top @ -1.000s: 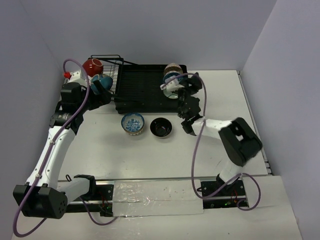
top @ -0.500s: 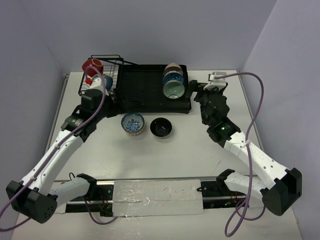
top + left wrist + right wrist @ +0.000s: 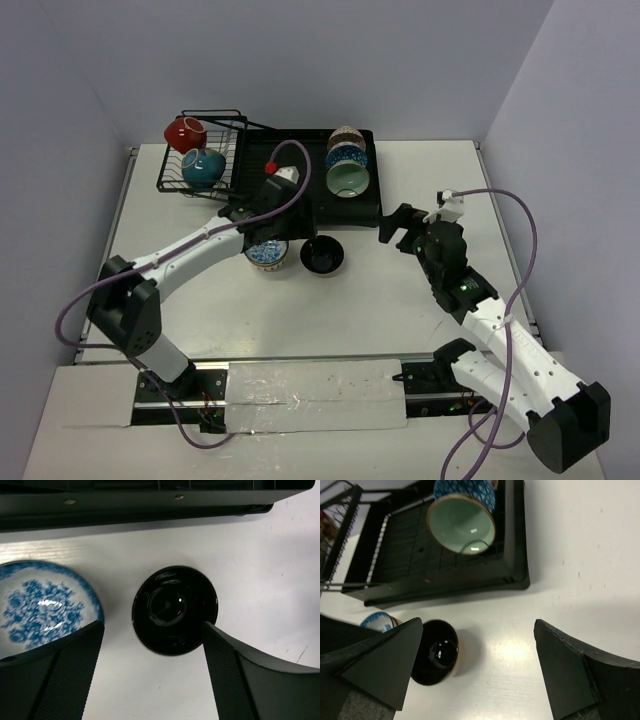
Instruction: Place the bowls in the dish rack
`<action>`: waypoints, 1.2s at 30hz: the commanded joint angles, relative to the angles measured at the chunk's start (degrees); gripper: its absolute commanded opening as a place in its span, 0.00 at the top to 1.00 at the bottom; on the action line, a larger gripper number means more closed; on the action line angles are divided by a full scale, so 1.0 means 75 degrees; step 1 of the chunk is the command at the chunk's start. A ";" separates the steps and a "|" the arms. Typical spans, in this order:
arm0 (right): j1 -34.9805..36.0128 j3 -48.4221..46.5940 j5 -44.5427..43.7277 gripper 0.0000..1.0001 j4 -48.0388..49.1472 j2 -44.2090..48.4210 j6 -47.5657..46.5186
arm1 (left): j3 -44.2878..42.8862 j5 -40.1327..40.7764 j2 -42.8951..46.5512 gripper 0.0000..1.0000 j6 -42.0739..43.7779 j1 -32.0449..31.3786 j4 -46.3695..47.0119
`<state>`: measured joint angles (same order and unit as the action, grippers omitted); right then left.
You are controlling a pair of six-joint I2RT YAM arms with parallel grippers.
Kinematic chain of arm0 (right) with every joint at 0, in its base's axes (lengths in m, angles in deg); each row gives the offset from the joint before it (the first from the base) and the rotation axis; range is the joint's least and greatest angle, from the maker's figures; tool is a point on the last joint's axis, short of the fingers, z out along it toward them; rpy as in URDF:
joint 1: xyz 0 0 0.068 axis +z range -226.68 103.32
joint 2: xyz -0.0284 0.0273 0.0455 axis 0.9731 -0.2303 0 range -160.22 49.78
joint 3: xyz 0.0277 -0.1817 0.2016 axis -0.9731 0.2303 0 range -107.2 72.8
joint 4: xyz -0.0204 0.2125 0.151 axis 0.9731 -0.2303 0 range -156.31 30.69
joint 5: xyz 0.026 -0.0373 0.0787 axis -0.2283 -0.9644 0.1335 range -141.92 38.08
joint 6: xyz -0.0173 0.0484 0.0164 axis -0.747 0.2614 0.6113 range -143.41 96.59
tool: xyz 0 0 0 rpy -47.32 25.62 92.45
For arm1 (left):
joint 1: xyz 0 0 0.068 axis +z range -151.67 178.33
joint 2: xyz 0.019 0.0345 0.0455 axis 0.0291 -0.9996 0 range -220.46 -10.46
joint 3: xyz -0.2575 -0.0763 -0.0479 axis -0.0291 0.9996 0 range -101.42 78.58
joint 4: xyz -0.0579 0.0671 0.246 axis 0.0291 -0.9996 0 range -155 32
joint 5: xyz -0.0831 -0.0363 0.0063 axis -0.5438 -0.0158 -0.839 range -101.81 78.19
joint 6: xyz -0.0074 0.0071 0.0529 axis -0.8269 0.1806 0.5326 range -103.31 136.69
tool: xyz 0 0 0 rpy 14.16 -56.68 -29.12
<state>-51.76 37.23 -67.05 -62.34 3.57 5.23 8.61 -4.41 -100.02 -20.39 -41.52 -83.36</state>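
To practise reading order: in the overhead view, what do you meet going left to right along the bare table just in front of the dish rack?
blue-patterned bowl → black bowl → right gripper

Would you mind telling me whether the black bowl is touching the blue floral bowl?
Apart. The left wrist view shows a strip of bare table between the black bowl and the floral bowl.
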 commanded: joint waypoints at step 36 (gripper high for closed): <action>-0.0652 0.0512 0.0752 0.01 0.0087 0.0174 0.0212 | -0.1732 0.0173 -0.2192 0.87 0.1392 -0.0229 -0.0684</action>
<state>-56.11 41.14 -61.48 -63.15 4.85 6.79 -1.97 -4.93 -119.97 -12.47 -43.08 -89.98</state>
